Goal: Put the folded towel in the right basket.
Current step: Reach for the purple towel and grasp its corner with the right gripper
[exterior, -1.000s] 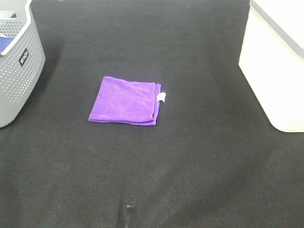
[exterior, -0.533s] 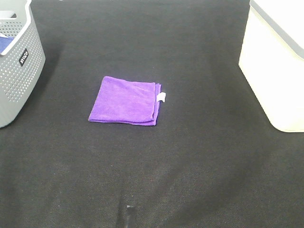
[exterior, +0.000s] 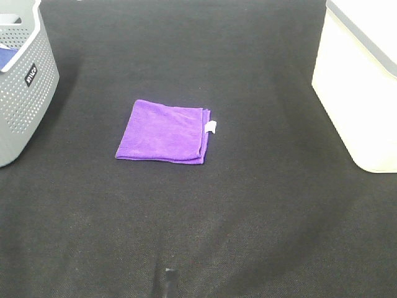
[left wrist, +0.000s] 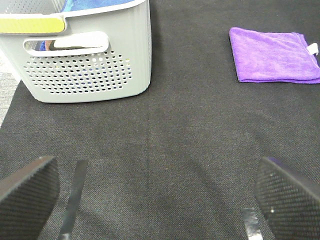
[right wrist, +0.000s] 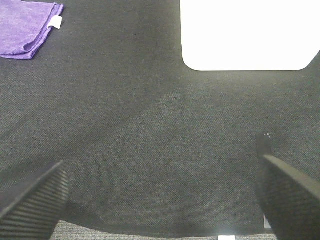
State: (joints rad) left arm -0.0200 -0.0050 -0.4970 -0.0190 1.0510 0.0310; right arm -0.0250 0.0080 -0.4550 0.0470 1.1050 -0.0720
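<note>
A folded purple towel [exterior: 163, 131] with a small white tag lies flat on the black mat, left of centre. It also shows in the left wrist view [left wrist: 273, 61] and in the right wrist view [right wrist: 27, 28]. The white right basket [exterior: 361, 81] stands at the right edge; it also shows in the right wrist view [right wrist: 249, 33]. My left gripper [left wrist: 157, 195] is open and empty, well short of the towel. My right gripper [right wrist: 160, 195] is open and empty, near the mat's front edge. Neither arm shows in the exterior high view.
A grey perforated basket [exterior: 22, 87] holding blue cloth stands at the left edge; it also shows in the left wrist view [left wrist: 85, 55]. The black mat [exterior: 248, 205] covers the table. A small dark object [exterior: 169, 282] sits at the front edge.
</note>
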